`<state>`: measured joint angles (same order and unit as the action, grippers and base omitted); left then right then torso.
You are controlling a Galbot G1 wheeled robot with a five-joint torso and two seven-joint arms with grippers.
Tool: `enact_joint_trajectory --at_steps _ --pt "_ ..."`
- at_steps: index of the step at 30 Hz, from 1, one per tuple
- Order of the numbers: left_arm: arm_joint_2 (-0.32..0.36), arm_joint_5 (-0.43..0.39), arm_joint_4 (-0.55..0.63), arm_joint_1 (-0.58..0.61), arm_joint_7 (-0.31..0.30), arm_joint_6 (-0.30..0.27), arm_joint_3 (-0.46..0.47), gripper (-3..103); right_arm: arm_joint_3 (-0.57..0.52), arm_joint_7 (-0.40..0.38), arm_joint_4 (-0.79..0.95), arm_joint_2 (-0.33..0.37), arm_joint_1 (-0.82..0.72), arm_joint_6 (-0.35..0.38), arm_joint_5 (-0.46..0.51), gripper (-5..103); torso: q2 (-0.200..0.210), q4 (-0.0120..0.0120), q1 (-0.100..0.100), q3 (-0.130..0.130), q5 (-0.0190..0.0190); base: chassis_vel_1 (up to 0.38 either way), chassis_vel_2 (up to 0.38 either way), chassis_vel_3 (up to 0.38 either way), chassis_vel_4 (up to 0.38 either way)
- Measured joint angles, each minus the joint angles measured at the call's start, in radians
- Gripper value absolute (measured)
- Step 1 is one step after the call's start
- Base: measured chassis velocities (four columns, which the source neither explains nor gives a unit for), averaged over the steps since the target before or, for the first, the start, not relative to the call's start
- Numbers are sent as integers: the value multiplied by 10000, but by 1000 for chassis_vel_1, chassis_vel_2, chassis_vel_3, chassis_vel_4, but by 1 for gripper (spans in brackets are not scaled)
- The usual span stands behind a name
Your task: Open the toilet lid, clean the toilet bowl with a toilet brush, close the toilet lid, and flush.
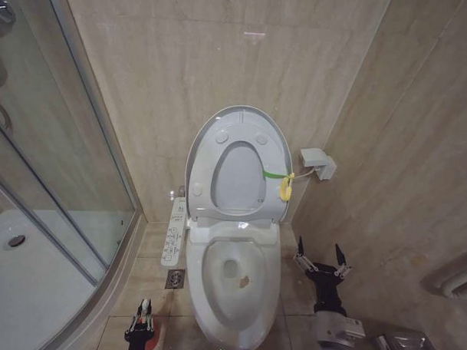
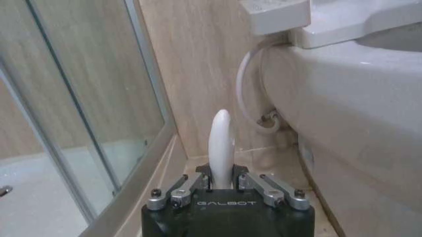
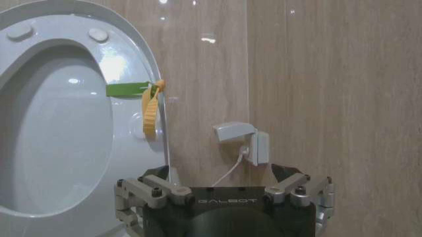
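Currently the toilet lid [image 1: 243,121] is standing raised against the tiled wall at upper centre of the head view, with the seat ring [image 1: 237,171] lifted flat against it and a yellow-green tag [image 1: 283,180] hanging at its right edge. The toilet bowl [image 1: 237,279] is sitting open at lower centre, its button panel [image 1: 173,233] running along its left side.

Left gripper [image 1: 143,312] is sitting low at the bottom edge, left of the bowl; in the left wrist view its jaws are closing around the pale handle of the toilet brush [image 2: 220,143], which is pointing upright between the shower glass [image 2: 72,108] and the bowl's outer wall.

Right gripper [image 1: 321,259] is hanging lower right of the bowl, fingers [image 1: 301,253] spread wide apart, gripping nothing, touching nothing. A wall socket [image 1: 317,162] is sitting right of the lid.
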<state>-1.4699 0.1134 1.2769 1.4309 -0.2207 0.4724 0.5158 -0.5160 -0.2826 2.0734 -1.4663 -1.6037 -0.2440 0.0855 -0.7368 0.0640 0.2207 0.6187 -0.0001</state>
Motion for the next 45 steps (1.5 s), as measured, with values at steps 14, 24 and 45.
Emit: enact_joint_trajectory --at_steps 14,24,45 --pt "-161 138 951 287 -58 361 -108 20 0 0 0 0 0 0 0 100 0 -1 0 0 0 0 0 0 0" --pt "-24 39 2553 1087 67 607 -191 20 0 0 0 0 0 0 0 100 0 0 0 0 1 0 0 0 0" --pt "369 -136 7868 3386 -109 -293 -806 20 0 0 0 0 0 0 0 100 0 -1 0 0 1 0 0 0 0"
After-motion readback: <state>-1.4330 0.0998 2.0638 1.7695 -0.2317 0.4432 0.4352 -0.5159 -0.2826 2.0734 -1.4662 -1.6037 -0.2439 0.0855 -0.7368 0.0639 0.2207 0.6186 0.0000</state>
